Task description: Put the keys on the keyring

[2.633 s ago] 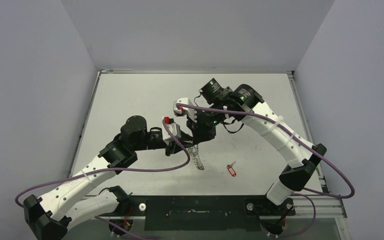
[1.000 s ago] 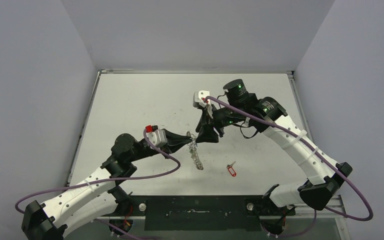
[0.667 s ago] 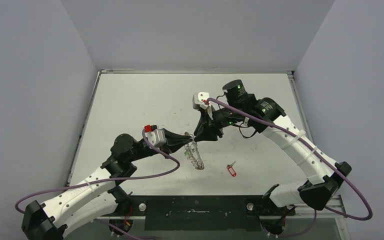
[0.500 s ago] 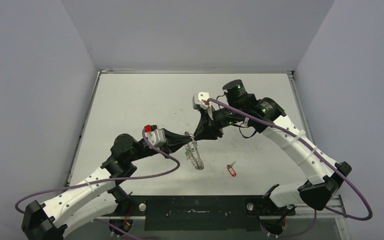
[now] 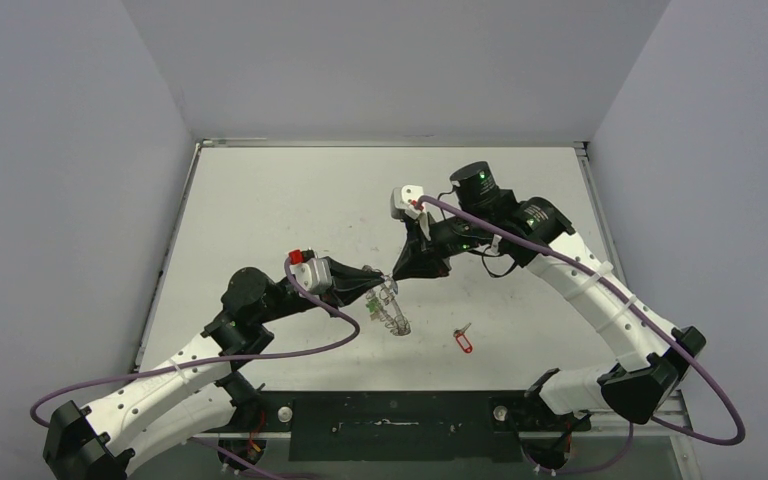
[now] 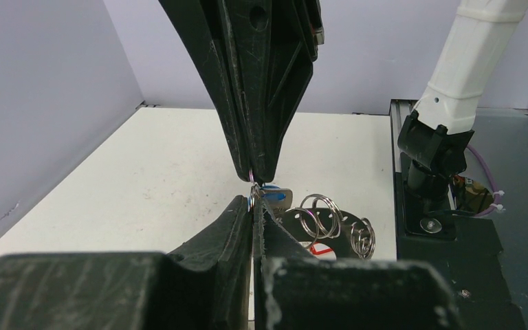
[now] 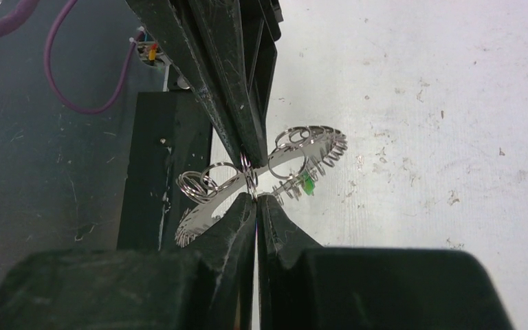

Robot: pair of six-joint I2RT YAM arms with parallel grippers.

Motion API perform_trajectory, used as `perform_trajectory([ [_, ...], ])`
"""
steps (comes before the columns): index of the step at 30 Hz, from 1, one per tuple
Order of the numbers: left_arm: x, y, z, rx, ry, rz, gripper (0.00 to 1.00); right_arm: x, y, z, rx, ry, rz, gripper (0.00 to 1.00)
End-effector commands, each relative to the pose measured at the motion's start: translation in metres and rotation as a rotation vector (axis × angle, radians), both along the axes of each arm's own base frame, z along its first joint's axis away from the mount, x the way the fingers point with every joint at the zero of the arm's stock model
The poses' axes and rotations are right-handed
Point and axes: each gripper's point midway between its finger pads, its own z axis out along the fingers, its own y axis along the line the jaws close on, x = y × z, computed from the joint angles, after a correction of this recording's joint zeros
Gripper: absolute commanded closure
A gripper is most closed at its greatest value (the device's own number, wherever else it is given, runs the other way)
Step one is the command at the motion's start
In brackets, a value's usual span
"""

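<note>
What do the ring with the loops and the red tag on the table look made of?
Keyring: bare metal, probably steel; grey and shiny, with bright glints all round its edge.
Red tag: likely plastic; even, saturated colour, though too small to be sure.

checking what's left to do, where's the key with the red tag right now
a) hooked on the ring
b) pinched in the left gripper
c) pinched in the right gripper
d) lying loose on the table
d: the red-tagged key lies by itself on the table, off to the right of the ring and not touching it.
</note>
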Motion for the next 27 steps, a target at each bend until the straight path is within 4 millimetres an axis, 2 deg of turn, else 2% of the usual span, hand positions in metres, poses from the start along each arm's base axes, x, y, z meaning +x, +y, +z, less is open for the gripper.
perform_trajectory([
  [1, -0.006, 0.004, 0.039, -0.094, -0.096, -0.007, 1.0, -0.003, -0.006, 0.003, 0.017, -0.03, -0.001, 1.0],
  [8, -0.006, 0.004, 0.038, -0.094, -0.097, -0.004, 1.0, -0.006, -0.007, -0.008, 0.008, -0.005, 0.014, 1.0],
  [18, -0.005, 0.004, 0.038, -0.094, -0.095, -0.004, 1.0, -0.002, 0.005, -0.008, 0.063, 0.019, 0.003, 1.0],
  [21, -0.005, 0.003, 0.037, -0.093, -0.091, -0.004, 1.0, 0.001, 0.006, -0.005, 0.075, 0.006, -0.014, 0.86],
  [24, -0.006, 0.004, 0.037, -0.092, -0.091, -0.006, 1.0, 0.005, 0.004, 0.002, 0.087, -0.041, -0.042, 0.68],
  [27, -0.005, 0.004, 0.036, -0.091, -0.09, -0.004, 1.0, 0.007, 0.0, 0.009, 0.113, -0.097, -0.064, 0.59],
])
